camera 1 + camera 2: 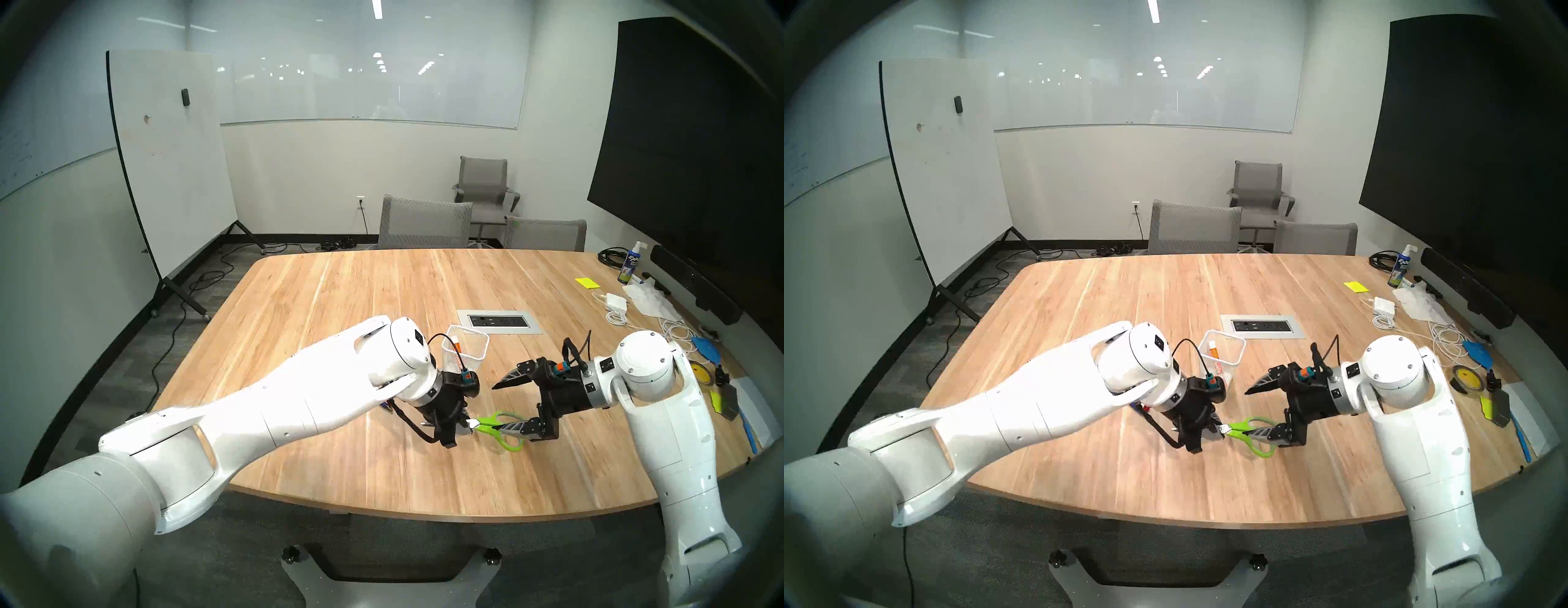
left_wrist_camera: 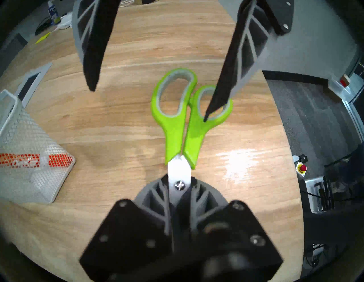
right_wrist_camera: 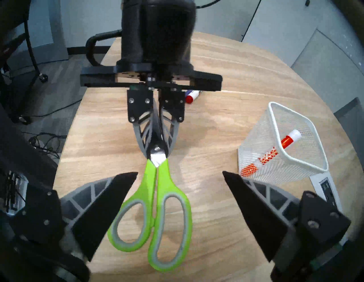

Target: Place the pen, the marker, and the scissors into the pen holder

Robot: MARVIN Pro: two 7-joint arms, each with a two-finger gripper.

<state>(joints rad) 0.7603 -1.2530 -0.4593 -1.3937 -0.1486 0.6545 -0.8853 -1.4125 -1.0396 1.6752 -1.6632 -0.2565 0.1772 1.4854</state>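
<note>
Holding scissors (image 2: 178,126) by the blades w/ left gripper (image 2: 179,189), fingers pinched tight just behind the pivot screw, green loops sticking out free toward the right arm. Hanging above the table (image 1: 339,297), not resting on it, judging by the shadow beneath. Right gripper (image 3: 180,178) standing wide apart, nothing in it, one finger on either side of the handles; in left wrist view one fingertip overlapping the smaller loop, contact not clear.

Looking like a handover just completed or abt to reverse; can't tell which. Step in hand, as a judgement: setting scissors down on the table.

Pen holder standing upright just beyond the left wrist, near, w/ a red-and-white marker (image 3: 287,141) already leaning inside. Another red-capped marker (image 3: 192,97) lying on the table behind the left gripper; pen not clearly visible.

Doing it well:
- Backing right fingers clear of the loops first, avoiding a snag.
- Grip being on the blades, so blade tips pointing back into the palm; needing re-orientation or a re-grasp by the handles before insertion.
- Lowering onto open table away from the pen holder.
- Keeping descent slow: light mesh cup prob. tipping easily if rim gets knocked.
- Letting go only once scissors are resting on the table.
</note>
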